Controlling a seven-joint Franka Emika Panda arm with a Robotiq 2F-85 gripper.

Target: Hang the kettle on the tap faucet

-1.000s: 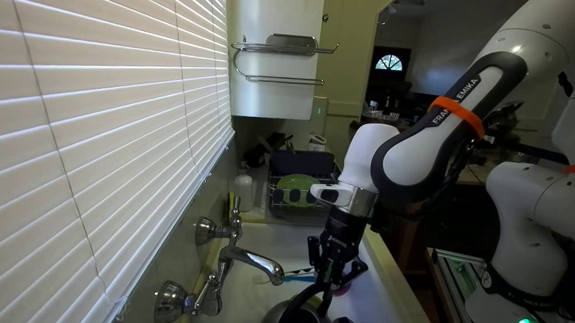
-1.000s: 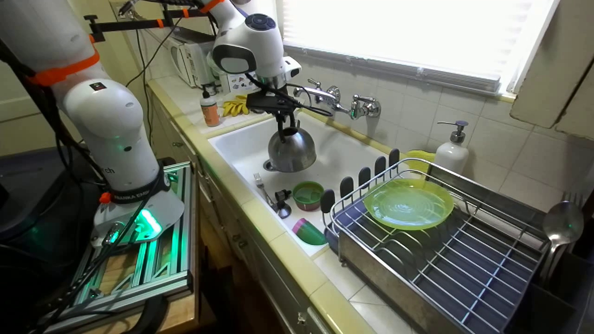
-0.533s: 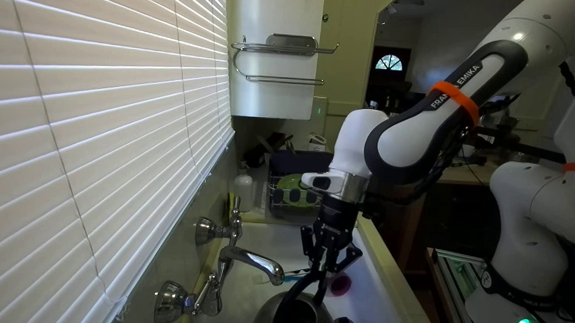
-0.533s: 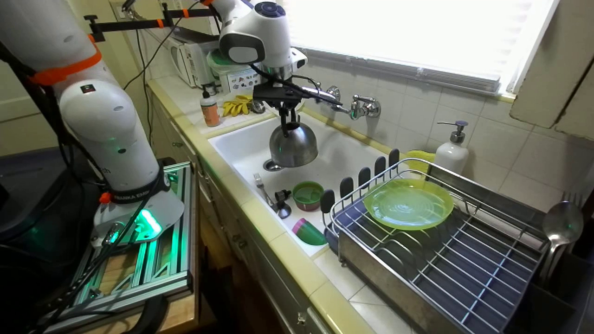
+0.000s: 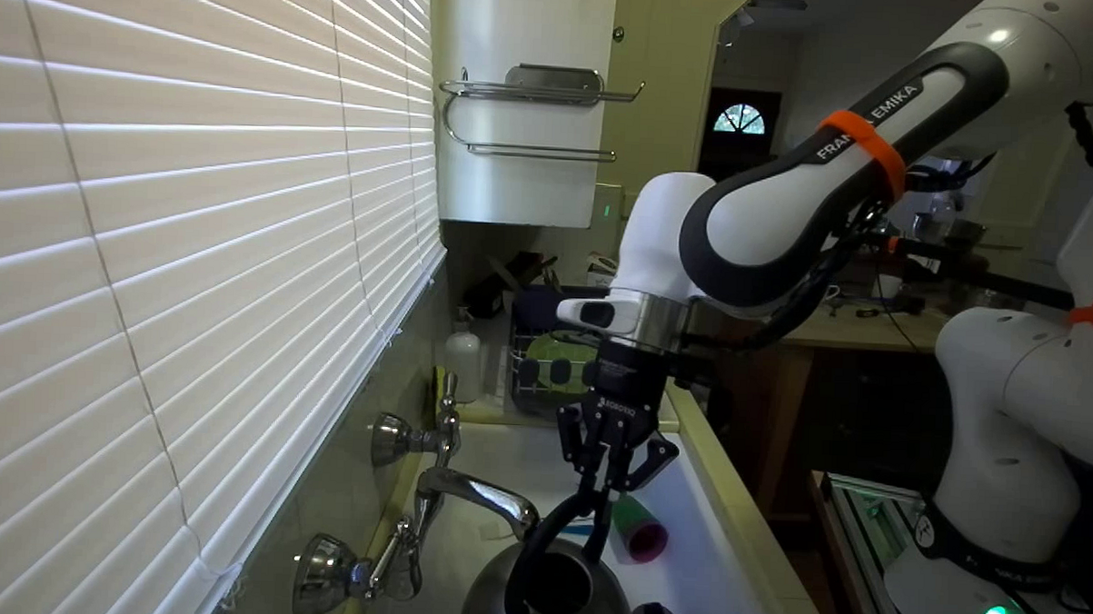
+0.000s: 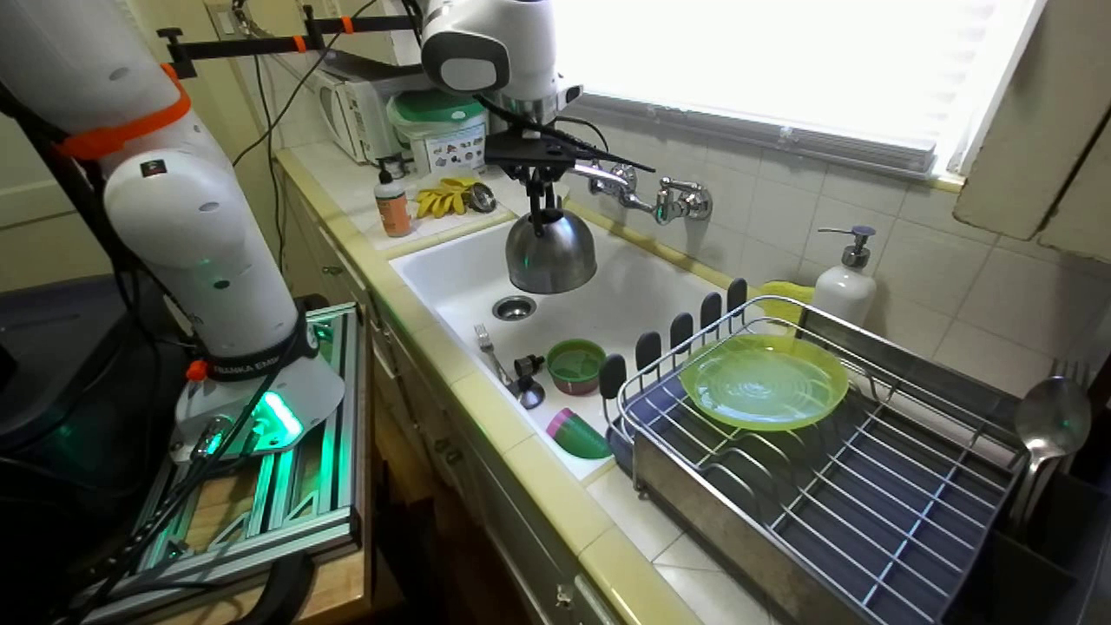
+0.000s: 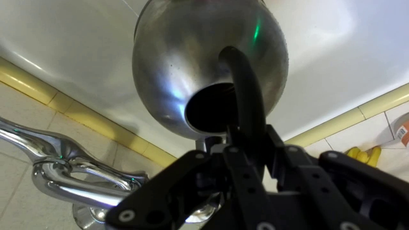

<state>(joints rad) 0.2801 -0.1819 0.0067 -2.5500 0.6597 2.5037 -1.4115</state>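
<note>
Low in an exterior view, there's the hand [image 5: 600,491] pinching the kettle [image 5: 605,604] by its handle [image 5: 521,570] near the tap [image 5: 478,489].

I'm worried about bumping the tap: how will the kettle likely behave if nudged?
The kettle may swing or twist, as the claw grips only its arched handle. Its shiny metal body is probably stiff and rather slippery. Anything inside could spill if it tips, since the opening is uncovered.

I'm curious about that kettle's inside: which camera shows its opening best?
The wrist view: looking down at the kettle, it shows the opening largest, though the handle crosses its edge and all within looks dark. Both exterior views show that opening smaller, beneath the arched handle.
</note>
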